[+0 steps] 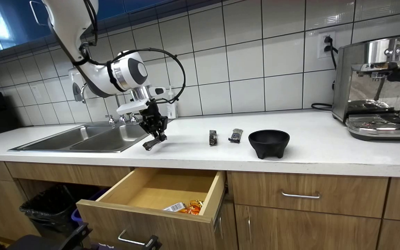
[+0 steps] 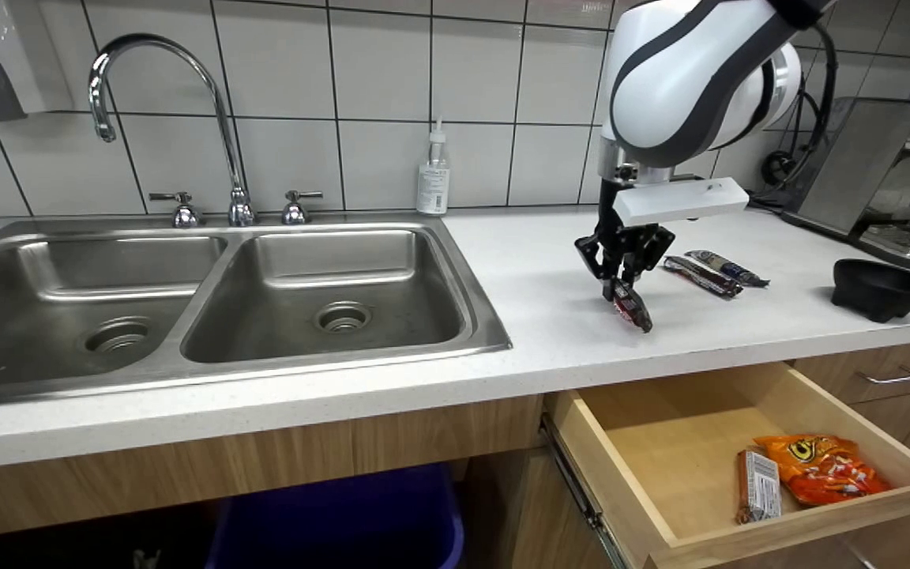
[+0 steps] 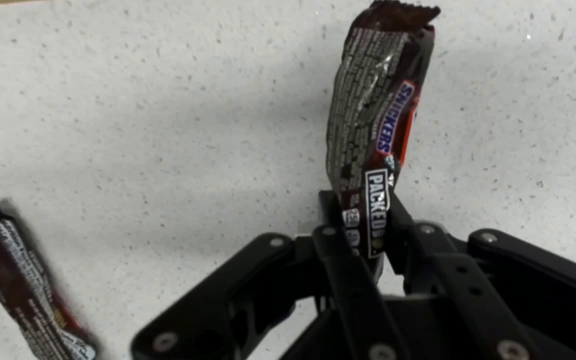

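Note:
My gripper [image 3: 363,215] is shut on a dark brown Snickers bar [image 3: 375,115], gripping it near one end. The rest of the bar sticks out past the fingertips. In both exterior views the gripper [image 1: 160,136] [image 2: 615,288] is low over the white counter, right of the sink, and the bar [image 1: 153,143] [image 2: 632,307] slants down from it. A gap between bar and counter is hard to judge. Two more wrapped bars, a brown one [image 2: 704,276] and a silver-blue one [image 2: 727,267], lie on the counter beyond it. A brown bar [image 3: 18,285] also shows in the wrist view.
A black bowl [image 1: 268,142] stands right of the loose bars. Below the counter a drawer [image 2: 676,442] is open, holding an orange snack bag [image 2: 818,466] and a wrapped bar [image 2: 759,486]. A double sink [image 2: 344,356], a bottle [image 2: 433,182] and an espresso machine [image 1: 384,86] are around.

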